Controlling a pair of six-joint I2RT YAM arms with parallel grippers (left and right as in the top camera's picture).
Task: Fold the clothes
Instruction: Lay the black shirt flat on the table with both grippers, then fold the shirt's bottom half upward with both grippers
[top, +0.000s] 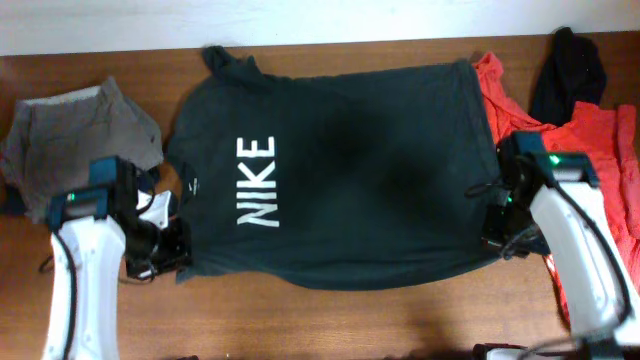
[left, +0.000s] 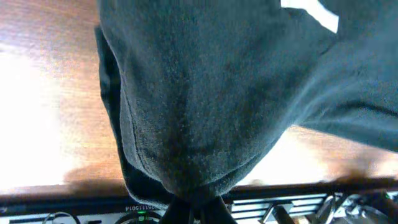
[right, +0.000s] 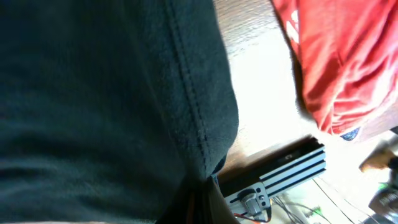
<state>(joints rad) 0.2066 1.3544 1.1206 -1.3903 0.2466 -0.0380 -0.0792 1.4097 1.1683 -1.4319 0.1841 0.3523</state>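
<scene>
A dark green Nike T-shirt (top: 340, 170) lies spread across the middle of the wooden table, neck to the left. My left gripper (top: 172, 255) is shut on the shirt's near left corner; in the left wrist view the dark cloth (left: 199, 106) bunches into the jaws (left: 198, 208). My right gripper (top: 497, 235) is shut on the shirt's near right hem corner; in the right wrist view the hem (right: 186, 93) runs down into the jaws (right: 202, 199).
A grey garment (top: 75, 130) lies at the left. A red garment (top: 590, 170) and a black one (top: 568, 70) lie at the right; the red one also shows in the right wrist view (right: 336, 62). The table's front edge is close to both grippers.
</scene>
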